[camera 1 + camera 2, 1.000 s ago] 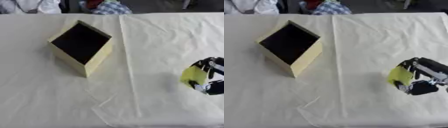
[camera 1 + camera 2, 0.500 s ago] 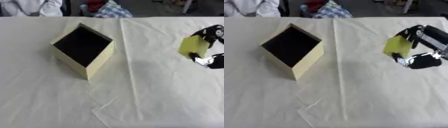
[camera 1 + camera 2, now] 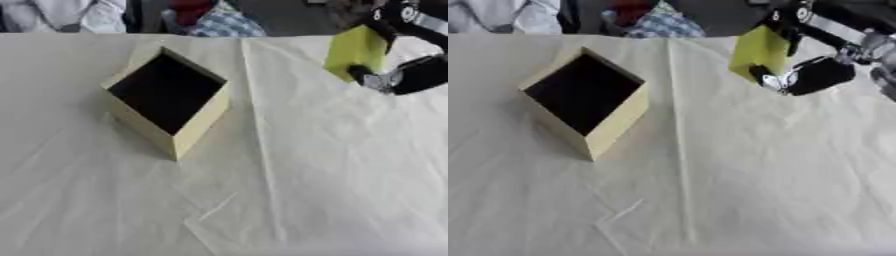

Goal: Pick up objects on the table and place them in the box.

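A yellow-green chunky block (image 3: 759, 50) hangs above the table at the upper right, pinched between the fingers and thumb of my right hand (image 3: 811, 75). The hand is black with silver joints and comes in from the upper right corner. An open tan cardboard box (image 3: 203, 117) with a dark inside stands on the table at the left of centre, turned corner-on toward me. The hand and its object are well to the right of the box and raised off the cloth. My left hand shows in neither view.
A creased white cloth (image 3: 289, 190) covers the table. People's clothing (image 3: 210, 17) shows along the far edge, beyond the table.
My right hand has lifted the yellow-green object from low on the right up and leftward, toward the far edge. The view has shifted slightly too.
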You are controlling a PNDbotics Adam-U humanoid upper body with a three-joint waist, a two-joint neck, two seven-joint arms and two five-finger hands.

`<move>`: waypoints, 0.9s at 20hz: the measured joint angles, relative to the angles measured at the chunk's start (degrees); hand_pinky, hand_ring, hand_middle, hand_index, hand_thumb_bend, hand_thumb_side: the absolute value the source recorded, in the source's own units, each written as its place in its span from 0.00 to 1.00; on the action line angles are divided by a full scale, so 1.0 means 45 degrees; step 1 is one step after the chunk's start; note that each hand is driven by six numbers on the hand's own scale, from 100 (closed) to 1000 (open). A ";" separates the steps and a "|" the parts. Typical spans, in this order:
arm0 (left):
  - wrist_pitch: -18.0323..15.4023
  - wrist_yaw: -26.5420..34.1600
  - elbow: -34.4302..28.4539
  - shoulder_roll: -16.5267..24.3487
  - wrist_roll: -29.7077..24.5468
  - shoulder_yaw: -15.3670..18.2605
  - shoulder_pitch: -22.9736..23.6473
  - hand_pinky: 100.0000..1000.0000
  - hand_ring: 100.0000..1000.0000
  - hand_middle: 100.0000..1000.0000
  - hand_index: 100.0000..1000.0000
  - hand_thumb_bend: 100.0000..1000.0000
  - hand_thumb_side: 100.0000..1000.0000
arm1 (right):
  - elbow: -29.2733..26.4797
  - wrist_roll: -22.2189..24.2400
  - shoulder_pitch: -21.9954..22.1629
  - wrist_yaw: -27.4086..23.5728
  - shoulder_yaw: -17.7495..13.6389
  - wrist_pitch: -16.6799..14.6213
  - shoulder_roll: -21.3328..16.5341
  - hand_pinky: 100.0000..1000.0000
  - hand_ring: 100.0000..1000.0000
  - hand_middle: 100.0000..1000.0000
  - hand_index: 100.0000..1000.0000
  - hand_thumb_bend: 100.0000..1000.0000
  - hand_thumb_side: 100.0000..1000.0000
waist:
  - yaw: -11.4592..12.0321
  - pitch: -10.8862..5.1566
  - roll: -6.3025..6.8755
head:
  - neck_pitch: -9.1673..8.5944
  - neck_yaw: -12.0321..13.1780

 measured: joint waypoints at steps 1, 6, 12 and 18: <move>0.0020 0.0025 0.0000 -0.0005 -0.0043 -0.0023 -0.0026 0.69 0.79 0.86 0.63 0.00 0.68 | -0.0001 0.0156 -0.0275 -0.0008 0.0094 -0.0004 0.0135 0.47 0.48 0.44 0.72 0.00 0.17 | 0.0085 0.0014 0.0000 | 0.0000 -0.0111; 0.0097 0.0259 0.0000 -0.0133 -0.0227 -0.0173 -0.0300 0.69 0.79 0.86 0.63 0.00 0.68 | -0.0002 0.0941 -0.1636 0.0045 0.0688 0.0225 0.1174 0.46 0.47 0.43 0.71 0.00 0.18 | 0.0476 0.0093 -0.0004 | -0.0002 -0.0575; 0.0199 0.0559 0.0000 -0.0339 -0.0436 -0.0315 -0.0575 0.69 0.79 0.87 0.63 0.00 0.68 | -0.0002 0.1483 -0.3351 0.0748 0.1477 0.1105 0.2808 0.46 0.46 0.43 0.71 0.00 0.13 | 0.0810 0.0315 0.0001 | -0.0095 -0.0971; 0.0264 0.0719 0.0000 -0.0462 -0.0607 -0.0400 -0.0937 0.69 0.79 0.87 0.63 0.00 0.69 | 0.0241 0.1646 -0.5021 0.1749 0.2151 0.1932 0.4291 0.45 0.46 0.42 0.71 0.00 0.14 | 0.1038 0.0624 -0.0082 | -0.0412 -0.1383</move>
